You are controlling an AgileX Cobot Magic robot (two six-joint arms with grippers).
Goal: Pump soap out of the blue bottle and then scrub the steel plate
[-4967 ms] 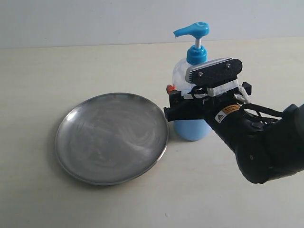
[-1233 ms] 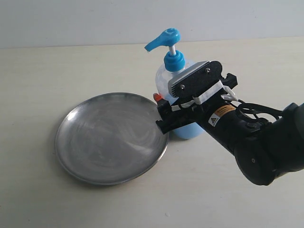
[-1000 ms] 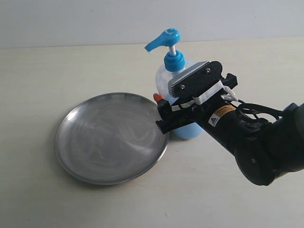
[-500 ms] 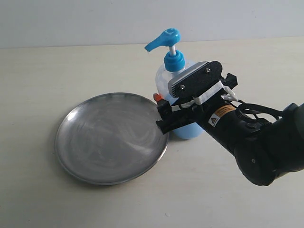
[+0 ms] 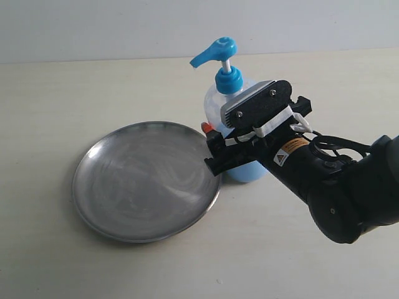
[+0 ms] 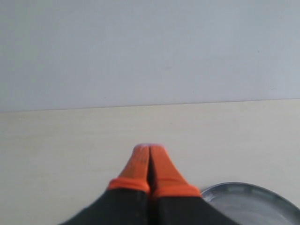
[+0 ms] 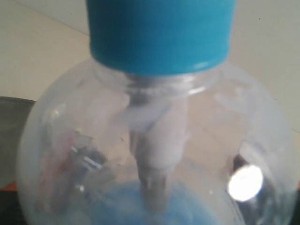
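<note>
The blue bottle [image 5: 217,107] leans left, its blue pump head [image 5: 215,51] pointing toward the steel plate [image 5: 146,180]. Light blue soap [image 5: 249,171] fills its lower part. My right gripper [image 5: 219,134] is shut on the bottle's body from the right. The right wrist view is filled by the bottle [image 7: 159,140] with its blue collar [image 7: 159,33]. My left gripper [image 6: 149,149] is shut on nothing, its orange tips pressed together, high above the table. It does not show in the exterior view. The plate is bare.
The cream table [image 5: 75,87] runs back to a pale wall [image 5: 124,25]. The bottle's base stands close to the plate's right rim. My right arm [image 5: 343,187] crosses the table's right front.
Since five seconds ago, my right gripper has shifted the bottle left and tilted it toward the plate. Over the last second nothing has moved.
</note>
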